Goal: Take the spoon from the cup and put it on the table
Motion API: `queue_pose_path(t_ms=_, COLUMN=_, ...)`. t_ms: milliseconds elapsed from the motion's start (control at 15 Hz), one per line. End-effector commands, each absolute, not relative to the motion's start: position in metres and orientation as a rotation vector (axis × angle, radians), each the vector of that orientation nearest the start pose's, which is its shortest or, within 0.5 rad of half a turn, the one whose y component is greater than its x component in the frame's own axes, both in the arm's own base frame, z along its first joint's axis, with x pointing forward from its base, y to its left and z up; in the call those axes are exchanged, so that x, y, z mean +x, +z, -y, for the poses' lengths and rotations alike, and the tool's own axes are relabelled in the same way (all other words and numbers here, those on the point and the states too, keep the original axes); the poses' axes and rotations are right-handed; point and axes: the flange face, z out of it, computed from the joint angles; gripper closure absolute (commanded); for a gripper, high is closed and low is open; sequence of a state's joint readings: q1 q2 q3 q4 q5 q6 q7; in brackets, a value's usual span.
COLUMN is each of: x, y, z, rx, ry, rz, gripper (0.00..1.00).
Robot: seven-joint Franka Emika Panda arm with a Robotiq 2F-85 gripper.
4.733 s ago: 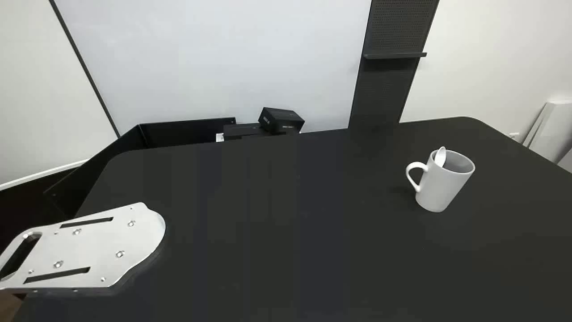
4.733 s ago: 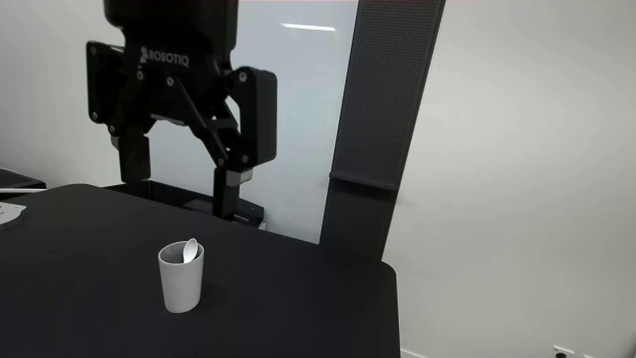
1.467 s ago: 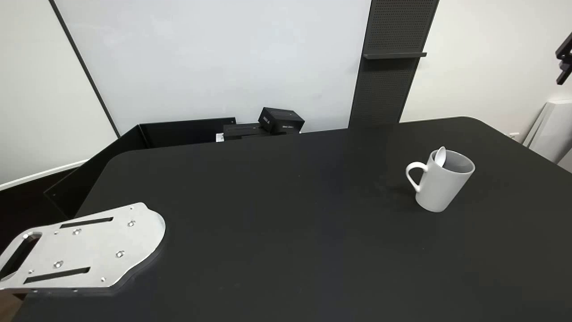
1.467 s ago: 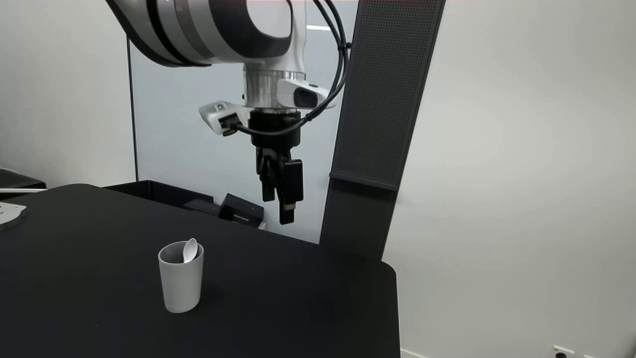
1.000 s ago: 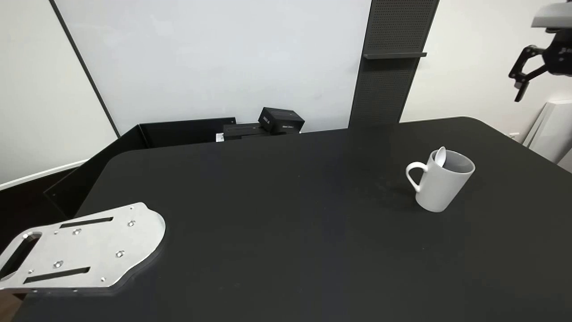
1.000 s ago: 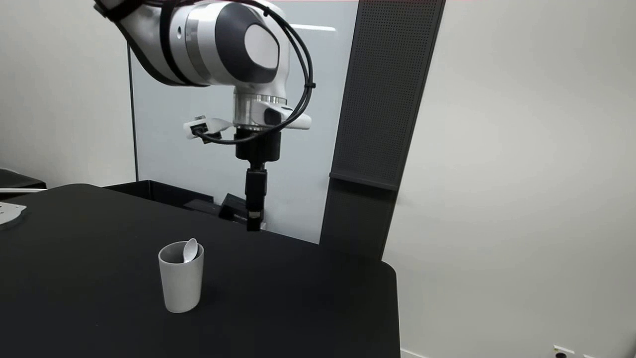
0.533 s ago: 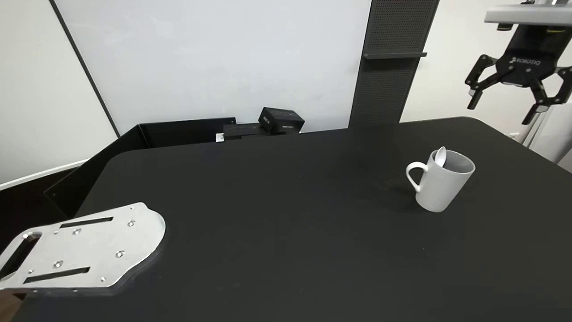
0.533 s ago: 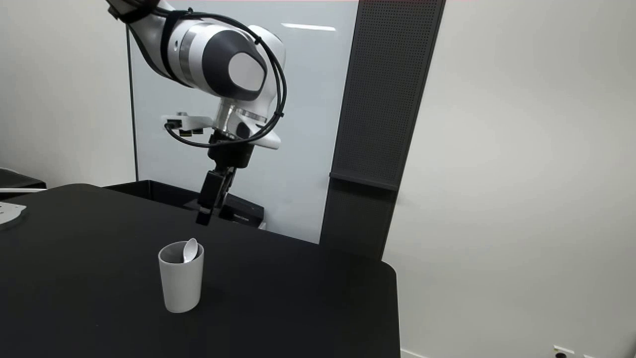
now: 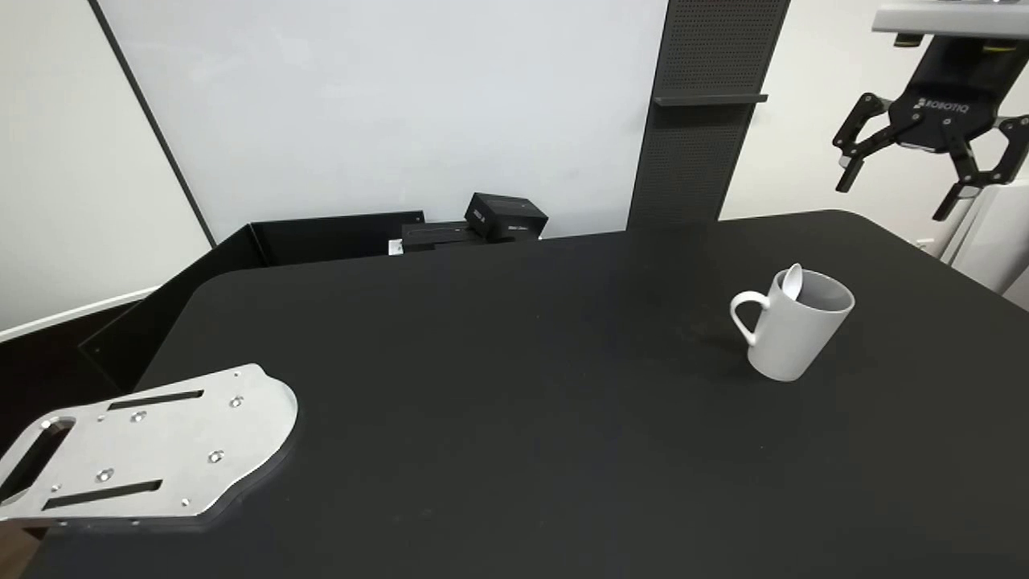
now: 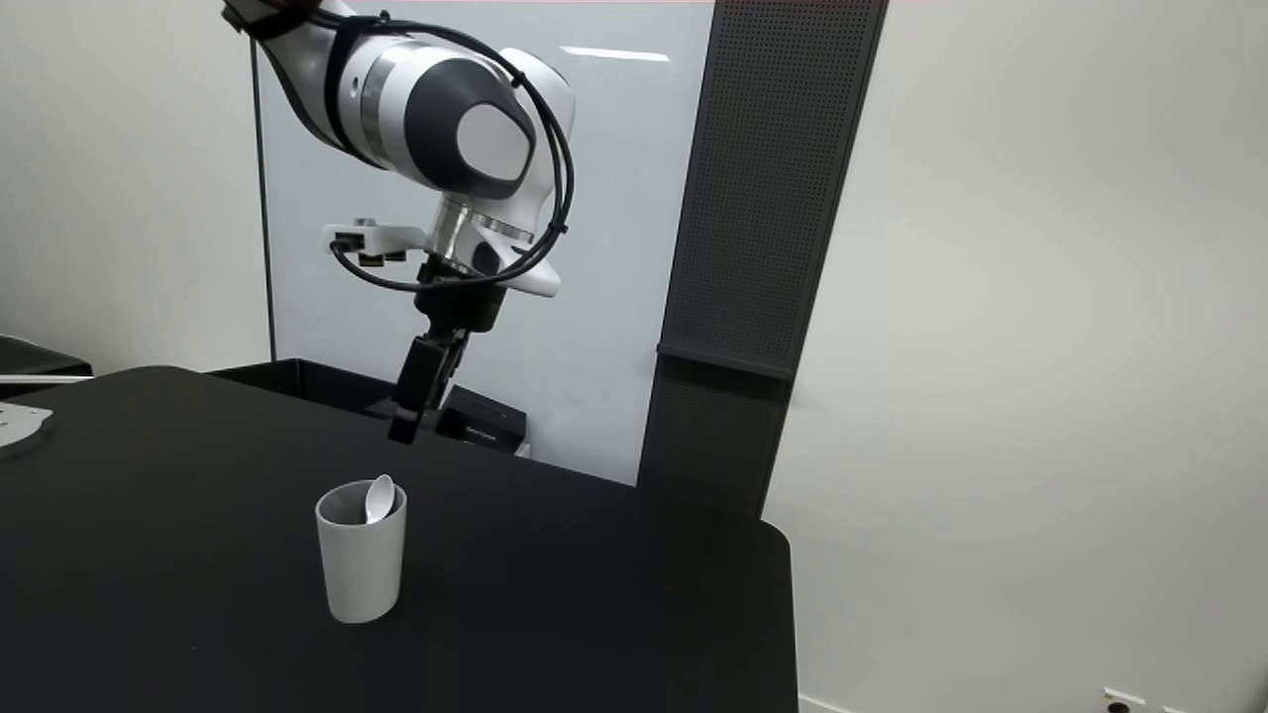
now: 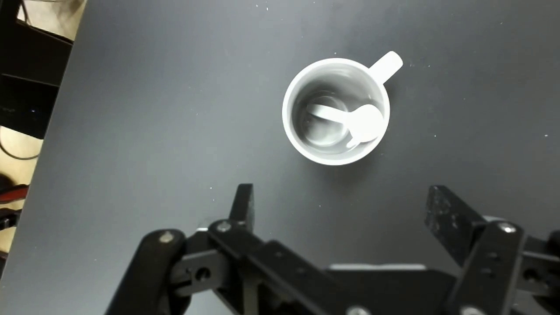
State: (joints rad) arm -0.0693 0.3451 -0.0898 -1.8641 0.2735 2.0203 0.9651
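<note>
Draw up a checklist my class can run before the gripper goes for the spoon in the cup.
1. Gripper open: ok, jaws wide apart.
2. Spoon inside the cup: ok, bowl end up at the rim.
3. Cup standing on the table: ok.
4. Spoon between the jaws: not ok; in the wrist view it lies beyond their gap.
5. Metal plate away from the cup: ok, well apart in an exterior view.
6. Cup steady while the spoon lifts: cannot tell; nothing visible holds it.
</note>
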Motion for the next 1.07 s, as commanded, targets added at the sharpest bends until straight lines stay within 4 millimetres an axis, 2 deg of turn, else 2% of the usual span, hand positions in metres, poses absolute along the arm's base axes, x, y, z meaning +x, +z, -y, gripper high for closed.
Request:
queue_pose_path(t_ms=0, x=0.605, y=0.321, z=0.078, rx=-2.424, ry=0.379, rz=-1.774, gripper=0.0)
queue_pose_path(t_ms=200, x=0.607, y=0.318, z=0.077, rx=-2.427, ry=0.387, rz=-1.784, gripper=0.0)
queue_pose_path(t_ms=467, x=0.618, y=0.295, z=0.075, rx=-2.454, ry=0.371, rz=-1.888, gripper=0.0)
queue_pose_path(t_ms=867, x=0.634, y=0.266, z=0.059, rx=-2.471, ry=0.314, rz=-1.918, gripper=0.0)
queue_pose_path(t_ms=1000, x=0.641, y=0.262, z=0.053, rx=-2.471, ry=0.253, rz=-1.926, gripper=0.0)
